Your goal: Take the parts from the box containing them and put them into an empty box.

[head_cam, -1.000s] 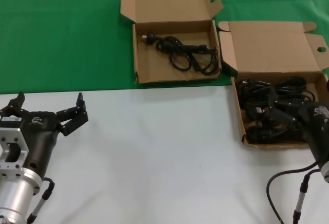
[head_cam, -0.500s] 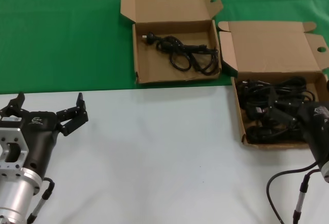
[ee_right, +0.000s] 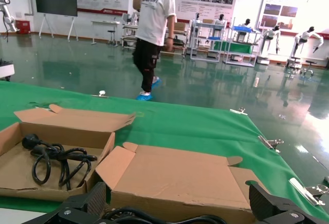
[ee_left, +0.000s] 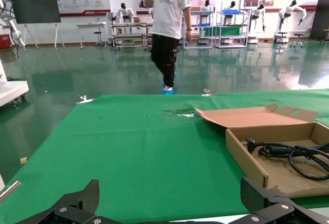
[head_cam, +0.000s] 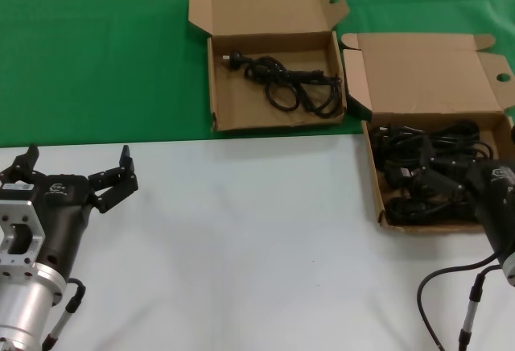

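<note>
The wider, shallow cardboard box (head_cam: 221, 85) stands open on the green cloth at the back and holds one coiled black cable (head_cam: 288, 83); it also shows in the left wrist view (ee_left: 247, 158) and the right wrist view (ee_right: 10, 131). The squarer, taller-walled box (head_cam: 372, 166) at the right holds several tangled black cables (head_cam: 442, 138). My right gripper (head_cam: 426, 180) is above this box, over the cables, jaws open wide, with cable loops lying below the fingers (ee_right: 97, 199). My left gripper (head_cam: 78, 159) is open and empty over the white table at the near left.
The near part of the table (head_cam: 241, 238) is white and the far part is green cloth (head_cam: 96, 53). The squarer box's lid (ee_right: 175, 175) lies open towards the back. A person (ee_left: 167, 23) walks on the floor beyond the table.
</note>
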